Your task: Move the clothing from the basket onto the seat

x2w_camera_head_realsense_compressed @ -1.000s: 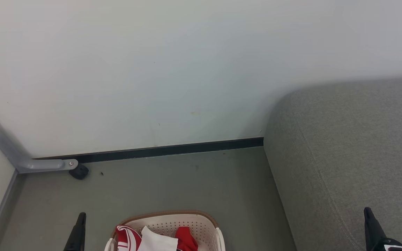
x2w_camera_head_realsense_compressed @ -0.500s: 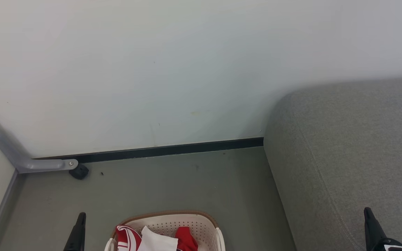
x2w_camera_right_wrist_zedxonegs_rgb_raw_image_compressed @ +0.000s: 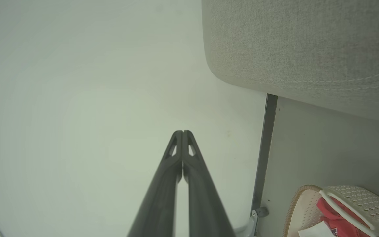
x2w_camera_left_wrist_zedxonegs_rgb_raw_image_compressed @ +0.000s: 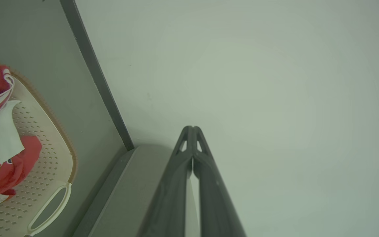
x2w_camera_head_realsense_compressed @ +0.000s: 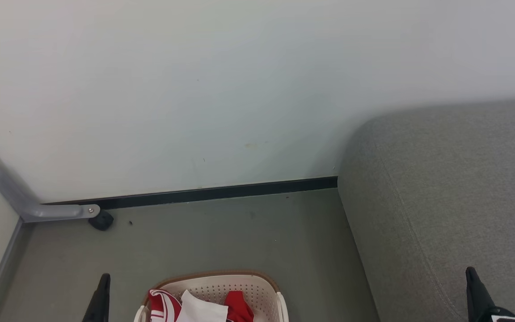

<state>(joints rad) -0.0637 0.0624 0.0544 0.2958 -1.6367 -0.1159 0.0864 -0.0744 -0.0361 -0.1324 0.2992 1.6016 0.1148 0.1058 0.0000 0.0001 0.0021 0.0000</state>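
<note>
The cream basket (x2w_camera_head_realsense_compressed: 221,281) with a brown rim stands on the floor at the bottom centre of the head view, holding the red and white clothing (x2w_camera_head_realsense_compressed: 195,306). The grey sofa seat (x2w_camera_head_realsense_compressed: 454,192) rises at the right. My left gripper (x2w_camera_head_realsense_compressed: 104,280) stands left of the basket, fingertips pressed together and empty. My right gripper (x2w_camera_head_realsense_compressed: 470,273) hangs over the sofa's front edge, also shut on nothing. The left wrist view has the basket (x2w_camera_left_wrist_zedxonegs_rgb_raw_image_compressed: 61,158) and clothing (x2w_camera_left_wrist_zedxonegs_rgb_raw_image_compressed: 8,148) at its left, the gripper (x2w_camera_left_wrist_zedxonegs_rgb_raw_image_compressed: 192,128) aimed at the wall. The right wrist view shows the sofa (x2w_camera_right_wrist_zedxonegs_rgb_raw_image_compressed: 301,42), the basket (x2w_camera_right_wrist_zedxonegs_rgb_raw_image_compressed: 347,197) and the gripper (x2w_camera_right_wrist_zedxonegs_rgb_raw_image_compressed: 183,132).
A pale wall (x2w_camera_head_realsense_compressed: 195,89) with a dark baseboard (x2w_camera_head_realsense_compressed: 221,193) closes the space behind the basket. A grey metal leg with a black caster (x2w_camera_head_realsense_compressed: 101,220) sits at the left corner. Grey floor (x2w_camera_head_realsense_compressed: 221,232) lies between basket and wall.
</note>
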